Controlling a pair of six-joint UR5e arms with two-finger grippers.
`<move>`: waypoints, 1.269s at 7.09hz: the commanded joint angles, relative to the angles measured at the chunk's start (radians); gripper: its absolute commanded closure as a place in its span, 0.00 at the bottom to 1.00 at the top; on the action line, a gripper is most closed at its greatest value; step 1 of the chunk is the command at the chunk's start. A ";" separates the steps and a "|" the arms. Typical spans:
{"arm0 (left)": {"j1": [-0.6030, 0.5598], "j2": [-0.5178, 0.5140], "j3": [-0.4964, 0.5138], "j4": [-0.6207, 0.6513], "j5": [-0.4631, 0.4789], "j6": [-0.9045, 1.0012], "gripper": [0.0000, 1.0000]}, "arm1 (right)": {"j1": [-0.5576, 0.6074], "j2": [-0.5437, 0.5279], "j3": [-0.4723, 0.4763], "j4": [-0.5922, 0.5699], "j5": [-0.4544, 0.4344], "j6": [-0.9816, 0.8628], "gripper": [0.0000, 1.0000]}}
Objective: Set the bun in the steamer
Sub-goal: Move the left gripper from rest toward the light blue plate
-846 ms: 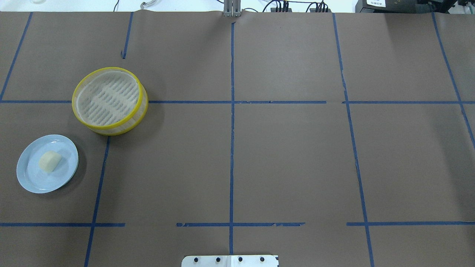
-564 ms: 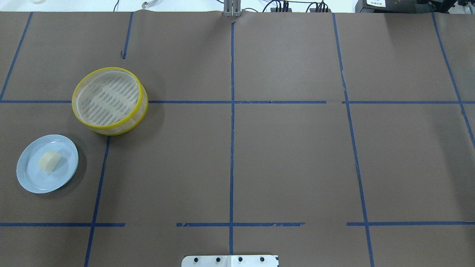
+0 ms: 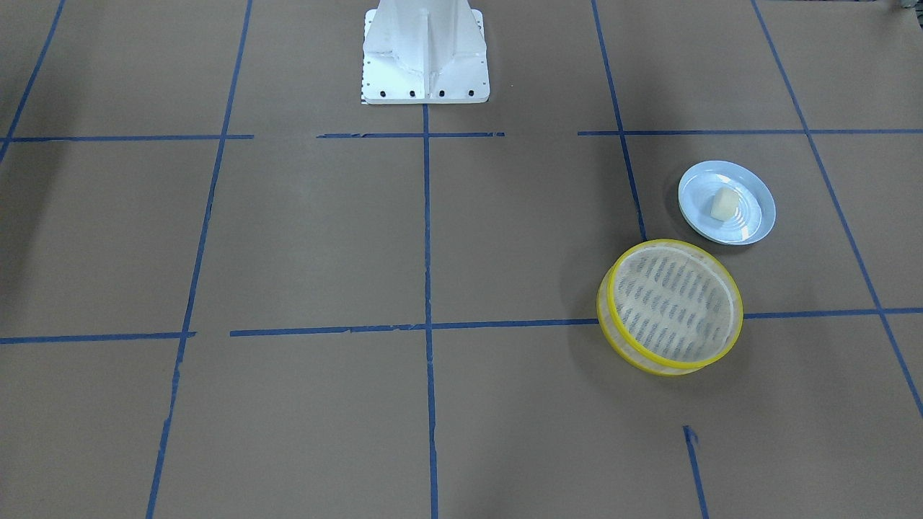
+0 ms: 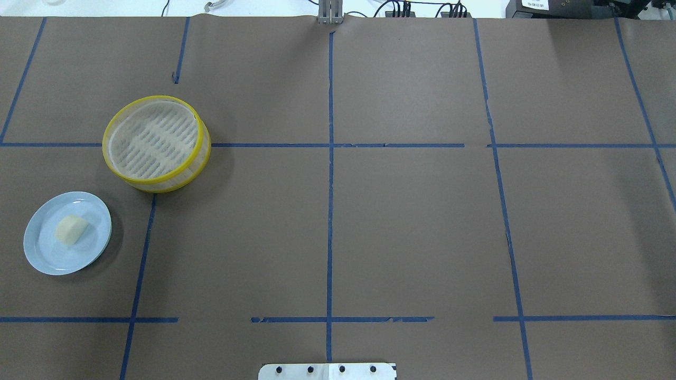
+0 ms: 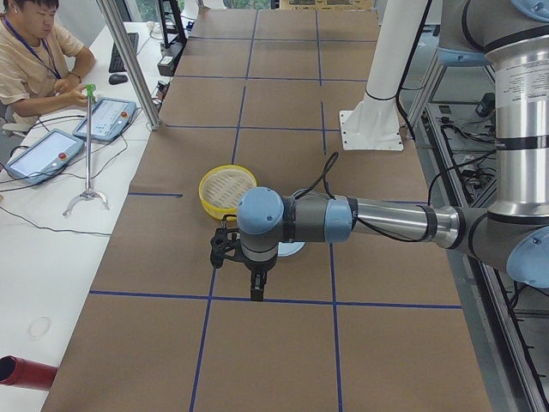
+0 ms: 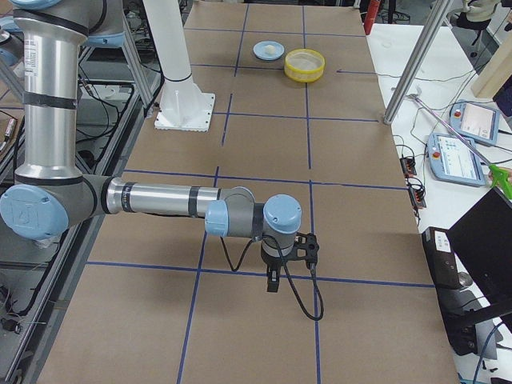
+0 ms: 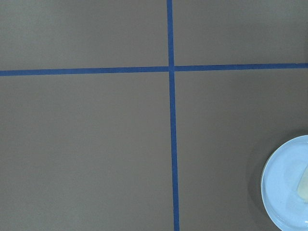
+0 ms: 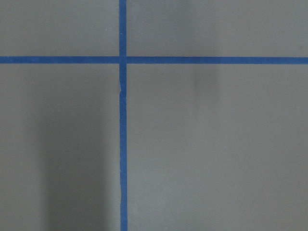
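- While neither arm is touching anything, you are looking at the first step of the task, the reach for the bun [image 4: 71,230]. It is lying loose on the pale blue plate [image 4: 45,256] at the robot's near left of the table [image 4: 412,221].
- The steamer [image 4: 153,98] is sitting just beyond the plate, near it but apart, with nothing showing on its slatted base.
- The left gripper [image 5: 256,290] is hanging fingers-down above the brown paper, close to the plate.
- Its wrist camera is catching only part of the plate and a sliver of the bun at the lower right edge, so I am judging that it is not yet over the bun.
- You are seeing that gripper only from the side view, so I cannot tell how its jaws are standing.
- The right gripper [image 6: 273,282] is hovering well apart at the table's other end, over a crossing of blue tape lines [image 8: 122,60]. I cannot tell the state of its jaws either.
- The next move is calling for you to bring the left gripper across until it is centred over the bun, with jaws wide enough to straddle its narrow side, and then to lower it.
- The bun is looking small and probably soft, so I am expecting a gentle close to suit it, stopping short of scraping the plate.
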 commanded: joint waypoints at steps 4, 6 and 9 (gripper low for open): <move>0.037 -0.005 0.056 -0.185 -0.009 0.004 0.00 | 0.000 0.000 0.000 0.000 0.000 0.000 0.00; 0.211 -0.008 0.056 -0.407 -0.003 -0.204 0.00 | 0.000 0.000 0.000 0.001 0.000 0.000 0.00; 0.530 0.013 0.062 -0.763 0.098 -0.519 0.00 | 0.000 0.000 0.000 0.000 0.000 0.000 0.00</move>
